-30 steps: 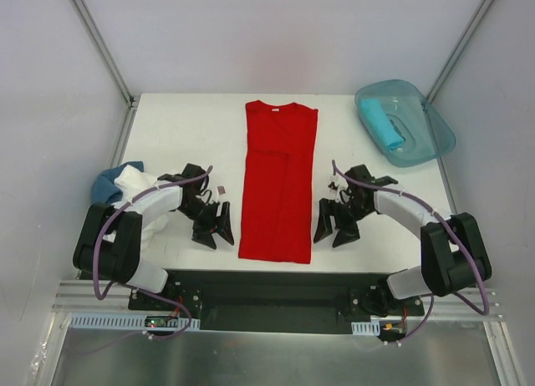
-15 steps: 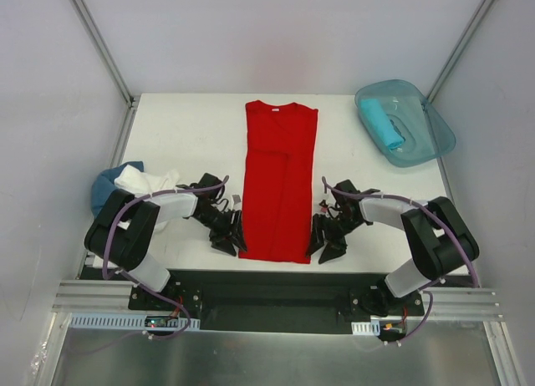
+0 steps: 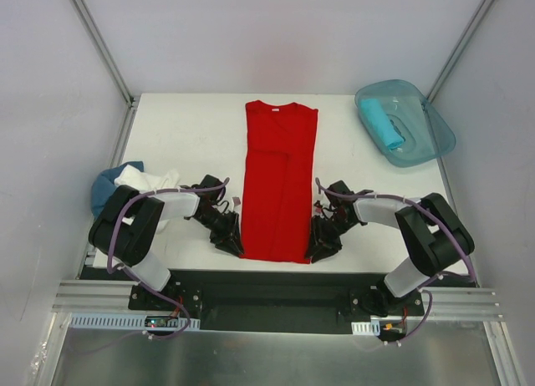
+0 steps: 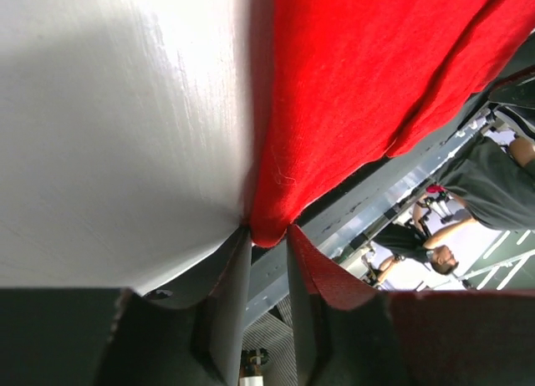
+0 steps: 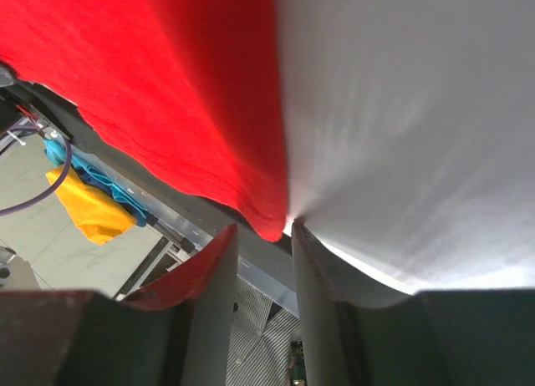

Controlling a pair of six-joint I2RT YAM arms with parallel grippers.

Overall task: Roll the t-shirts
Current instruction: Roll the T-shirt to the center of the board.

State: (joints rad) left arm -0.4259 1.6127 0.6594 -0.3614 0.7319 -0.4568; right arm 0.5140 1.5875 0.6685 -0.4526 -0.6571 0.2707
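Both grippers have slid in toward the red t-shirt since a second ago, and their jaws have come much closer together. Now the left gripper has the shirt's near left corner right at its tips. Only a thin gap shows between its fingers, and the cloth corner fills the mouth of that gap. I cannot tell if the cloth is pinched tight yet. The right gripper is the same at the near right corner: narrow gap, red corner at the tips, grip not sure.

Seen from above, both arms reach inward low over the table. The red shirt lies flat as a long folded strip down the middle, collar at the far edge and hem at the near edge. A white t-shirt and a blue t-shirt sit in a heap by the left edge. A turquoise t-shirt lies rolled in the tub at the far right corner.

I think the step in hand is taking hold of the hem to start the roll. Next, both grippers need a firm hold, then must lift a little and turn the hem over toward the collar together, so the roll stays straight.
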